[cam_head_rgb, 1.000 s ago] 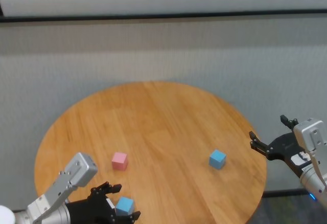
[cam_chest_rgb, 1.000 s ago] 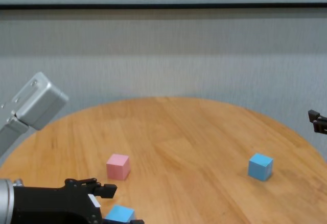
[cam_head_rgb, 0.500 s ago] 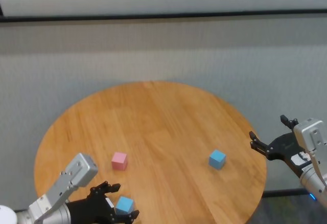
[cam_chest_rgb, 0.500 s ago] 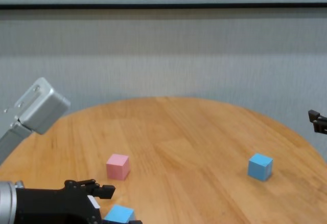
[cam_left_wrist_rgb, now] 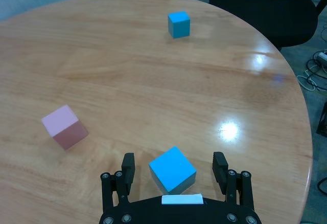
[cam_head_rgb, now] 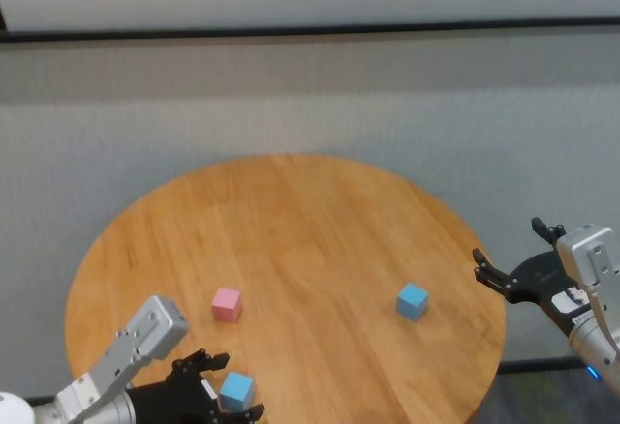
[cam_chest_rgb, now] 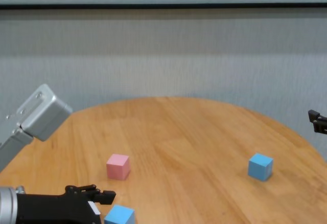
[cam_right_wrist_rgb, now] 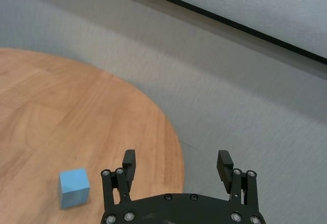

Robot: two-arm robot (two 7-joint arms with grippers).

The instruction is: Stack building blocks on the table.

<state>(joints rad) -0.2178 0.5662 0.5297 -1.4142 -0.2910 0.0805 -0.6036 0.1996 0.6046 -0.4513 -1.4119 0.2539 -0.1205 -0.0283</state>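
Filling about a third of the head view, the round wooden table, warm light brown with plank grain running across. Parked off its right rim (beyond the wood, over the grey floor), the right gripper, fingers spread wide and holding nothing. Low at the near left edge, the left gripper, fingers also spread wide, one to each side of the near blue block, gaps showing on both sides in the left wrist view, no contact visible. Block itself flat on the wood, turned slightly askew to the fingers. Seen from the head view, the same near blue block close to the table's near rim, just beside the black fingertips.

Sat a little farther in and slightly to the left, the pink block, alone on the wood, near the blue one but apart from it. Well away toward the right side, the far blue block, also alone, closer to the right gripper than to the left, yet clear of both. All three resting singly on the table, none on top of another.
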